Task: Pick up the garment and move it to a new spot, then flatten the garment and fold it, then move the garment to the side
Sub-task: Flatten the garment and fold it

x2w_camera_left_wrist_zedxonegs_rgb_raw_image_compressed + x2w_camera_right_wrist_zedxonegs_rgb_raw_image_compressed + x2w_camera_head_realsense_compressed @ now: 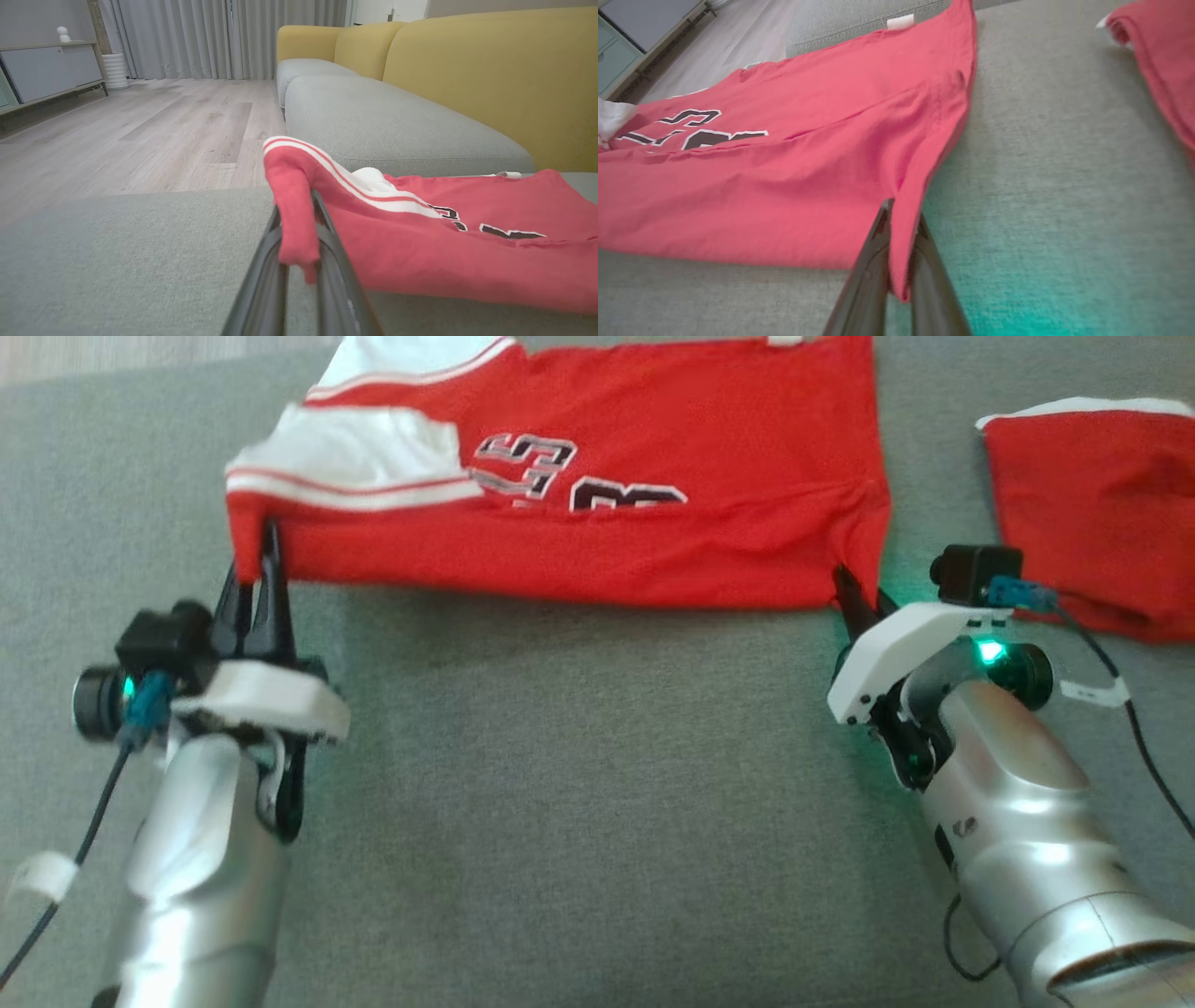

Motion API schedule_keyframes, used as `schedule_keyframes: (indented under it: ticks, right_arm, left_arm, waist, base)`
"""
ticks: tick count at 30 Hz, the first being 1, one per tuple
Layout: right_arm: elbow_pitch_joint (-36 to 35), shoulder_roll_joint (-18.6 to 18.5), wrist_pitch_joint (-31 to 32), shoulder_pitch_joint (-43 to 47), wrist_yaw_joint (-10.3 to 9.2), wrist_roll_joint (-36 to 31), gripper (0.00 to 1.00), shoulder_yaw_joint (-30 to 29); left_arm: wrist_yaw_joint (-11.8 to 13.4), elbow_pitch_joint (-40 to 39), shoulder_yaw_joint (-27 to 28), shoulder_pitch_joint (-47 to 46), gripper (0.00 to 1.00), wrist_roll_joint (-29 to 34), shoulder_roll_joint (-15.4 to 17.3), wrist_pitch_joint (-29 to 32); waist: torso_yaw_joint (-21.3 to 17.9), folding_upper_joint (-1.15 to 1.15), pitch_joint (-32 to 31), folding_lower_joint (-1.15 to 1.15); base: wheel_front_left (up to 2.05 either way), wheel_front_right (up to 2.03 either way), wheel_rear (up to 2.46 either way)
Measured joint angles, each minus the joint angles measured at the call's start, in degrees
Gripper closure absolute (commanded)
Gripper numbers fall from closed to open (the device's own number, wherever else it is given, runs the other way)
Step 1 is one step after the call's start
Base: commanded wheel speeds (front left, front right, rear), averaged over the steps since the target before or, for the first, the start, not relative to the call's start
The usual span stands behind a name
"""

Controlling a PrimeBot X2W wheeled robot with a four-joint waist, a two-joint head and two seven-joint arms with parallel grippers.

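We judge the work to be in the flatten-and-fold step: the red garment (653, 523) lies spread across the grey sofa seat (579, 784), its near edge running from one arm to the other, with white striped trim at its left end and dark numerals partly tucked under a crease. The left end effector (264, 553) is clenched on the near left corner, and the left wrist view shows that corner draped over and pinched between the two dark fingers (327, 252). The right end effector (851, 583) is likewise clamped on the near right corner, the cloth running down between its fingers (873, 261) in the right wrist view. With both corners held, we think the next move calls for lifting the two ends together, keeping the edge taut and level so the fabric neither sags nor twists, and drawing it back towards the robot. By our count there are two end effectors, both gripping; two red garments, the one in hand and a second garment (1092, 513) lying well apart to the right; one white label (900, 21) at the far hem
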Motion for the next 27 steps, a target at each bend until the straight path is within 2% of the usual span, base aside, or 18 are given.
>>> schedule_keyframes:
  ticks: [7, 12, 21, 27]
  right_arm:
    - [1.7, -0.2, -0.7, 0.4, 0.00, -3.2, 1.00, 2.8]
    - [-1.5, -1.6, 2.5, 3.6, 0.00, -0.3, 1.00, 5.6]
    - [-13.5, -8.3, 12.8, 13.3, 0.00, 7.7, 1.00, 11.2]
    - [-22.2, -13.7, 21.0, 19.6, 0.01, 11.2, 1.00, 10.9]
  left_arm:
    - [0.0, 0.2, 0.6, 6.0, 1.00, -0.1, 1.5, 0.0]
    - [0.0, -0.2, 0.7, 11.1, 1.00, -0.6, 1.8, 0.0]
    - [0.0, -4.4, 0.0, 21.7, 1.00, -1.1, 1.9, 0.7]
    - [0.0, -11.2, -0.7, 27.9, 1.00, -1.7, 1.8, 3.1]
  waist:
    - [-1.5, 0.00, -3.7, 0.00]
    - [-2.3, 0.00, -7.5, -0.01]
    - [-2.7, 0.00, -14.8, -0.02]
    - [-2.5, 0.00, -17.1, -0.02]
  base:
    - [0.00, 0.00, 0.00]
    - [0.00, 0.00, 0.00]
    - [0.00, 0.00, 0.00]
    - [0.00, 0.00, 0.00]
